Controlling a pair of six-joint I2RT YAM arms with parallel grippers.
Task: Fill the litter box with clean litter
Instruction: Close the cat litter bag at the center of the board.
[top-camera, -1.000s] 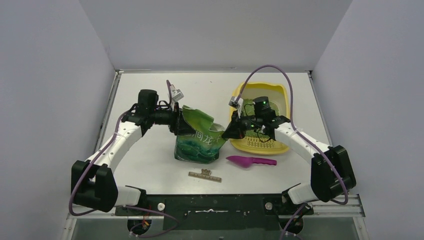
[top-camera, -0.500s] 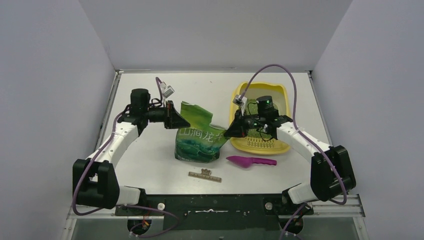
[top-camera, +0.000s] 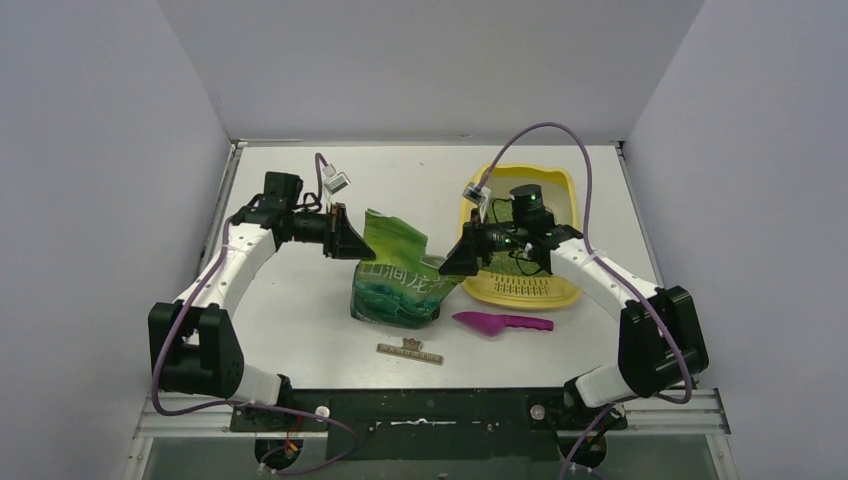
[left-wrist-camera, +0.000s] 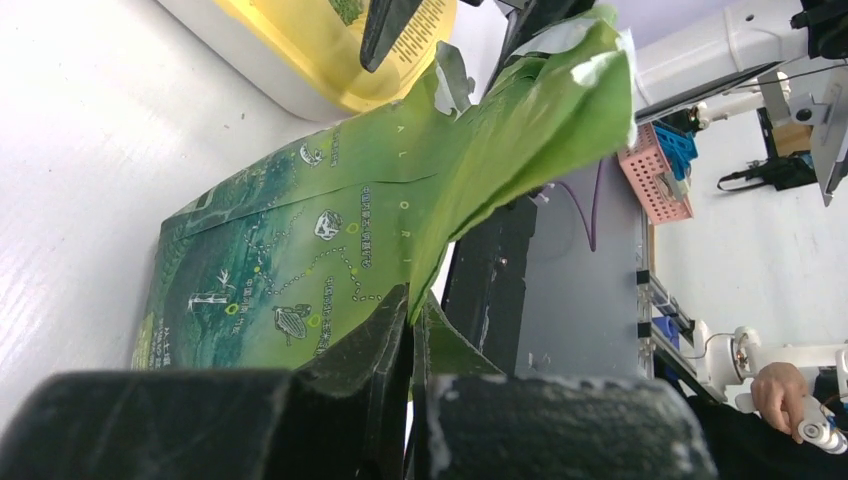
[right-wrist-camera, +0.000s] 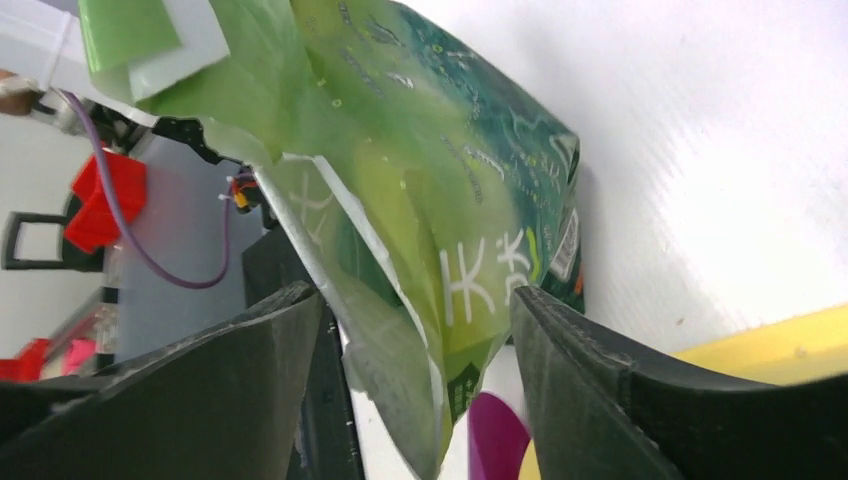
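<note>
A glossy green litter bag (top-camera: 398, 285) stands mid-table, its torn top open. My left gripper (top-camera: 347, 240) is shut on the bag's upper left edge; the left wrist view shows the film (left-wrist-camera: 330, 220) pinched between the closed fingers (left-wrist-camera: 385, 340). My right gripper (top-camera: 458, 262) is open at the bag's upper right corner, and that flap (right-wrist-camera: 420, 200) hangs loose between its spread fingers (right-wrist-camera: 250, 370) without being pinched. The pale yellow litter box (top-camera: 568, 200) lies right of the bag, under the right arm. A patch of green litter (left-wrist-camera: 347, 8) shows inside it.
A magenta scoop (top-camera: 500, 323) lies in front of the litter box, its tip visible (right-wrist-camera: 495, 440) below the right fingers. A brass-coloured clip (top-camera: 410, 350) lies near the front edge. White walls enclose the table on three sides.
The left gripper closed on the bag's upper left edge and drew back slightly to the left. The right gripper, which was shut on the bag's right corner, has opened.
</note>
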